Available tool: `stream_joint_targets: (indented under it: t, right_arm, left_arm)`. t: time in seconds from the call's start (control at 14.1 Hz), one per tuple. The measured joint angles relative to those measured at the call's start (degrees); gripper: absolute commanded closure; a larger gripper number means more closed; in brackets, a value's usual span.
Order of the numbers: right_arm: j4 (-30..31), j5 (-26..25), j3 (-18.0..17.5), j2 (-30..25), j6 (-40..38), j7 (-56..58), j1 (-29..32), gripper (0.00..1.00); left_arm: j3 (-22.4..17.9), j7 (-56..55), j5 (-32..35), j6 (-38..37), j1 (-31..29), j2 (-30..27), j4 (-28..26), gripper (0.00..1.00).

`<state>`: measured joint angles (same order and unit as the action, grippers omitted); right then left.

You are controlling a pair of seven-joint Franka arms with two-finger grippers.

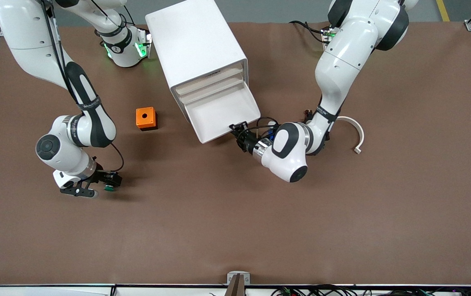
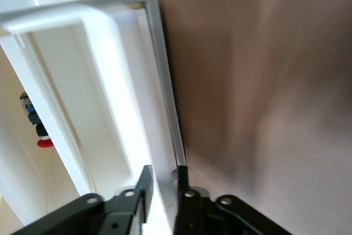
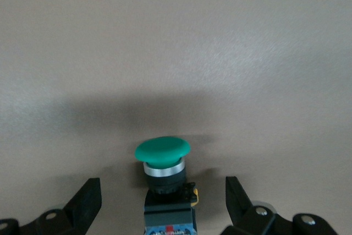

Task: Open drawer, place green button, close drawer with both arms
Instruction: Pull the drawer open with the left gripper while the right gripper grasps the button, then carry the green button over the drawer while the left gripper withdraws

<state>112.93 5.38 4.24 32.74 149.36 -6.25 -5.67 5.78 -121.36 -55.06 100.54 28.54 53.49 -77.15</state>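
Straddling the button, the right end effector sits low at the surface, toward the right arm's end, fingers spread wide with a clear gap on either side of the green cap. Nothing gripped yet. Judged: this spacing lines the jaws up for a pinch on the body behind the cap, so a lift looks like the next step.

Button lies on its side on the surface, well apart from the cabinet and nearer the front camera than the orange cube.

Left end effector is at the front lip of the pulled-out drawer. Wrist view shows its fingers on either side of the thin white wall with only a narrow gap; whether they pinch it or have just slackened, cannot tell. Likely reason for the position: that arm handles the drawer while the other fetches.

Drawer is well out; its tray looks bare from the front view. Upper drawers remain shut. Left wrist view catches a small red-and-dark item inside the cabinet structure; which compartment is unclear.

A white curved strip lies beside the left arm, uninvolved.
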Motion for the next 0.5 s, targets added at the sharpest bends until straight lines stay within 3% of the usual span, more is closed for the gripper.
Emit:
stream_joint_targets:
  t: [0.14,0.21,0.28,0.5]
  right_arm:
    - [0.2,0.0,0.0,0.7,0.3,-0.8,-0.3,0.02]
    - [0.3,0.0,0.0,0.9,0.3,-1.1,-0.3,0.1]
    - [0.5,0.0,0.0,0.9,0.2,-1.2,-0.3,0.26]
    - [0.8,0.0,0.0,0.8,-0.6,-1.2,-0.3,0.95]
  left_arm:
    - [-0.2,0.7,0.0,0.0,-0.9,0.0,0.3,0.4]
    - [-0.2,0.8,0.0,0.0,-1.4,0.0,0.5,0.24]
    - [-0.2,0.9,0.0,0.0,-1.9,0.0,0.8,0.01]
    - [-1.0,0.9,1.2,0.0,-3.3,-0.6,2.1,0.01]
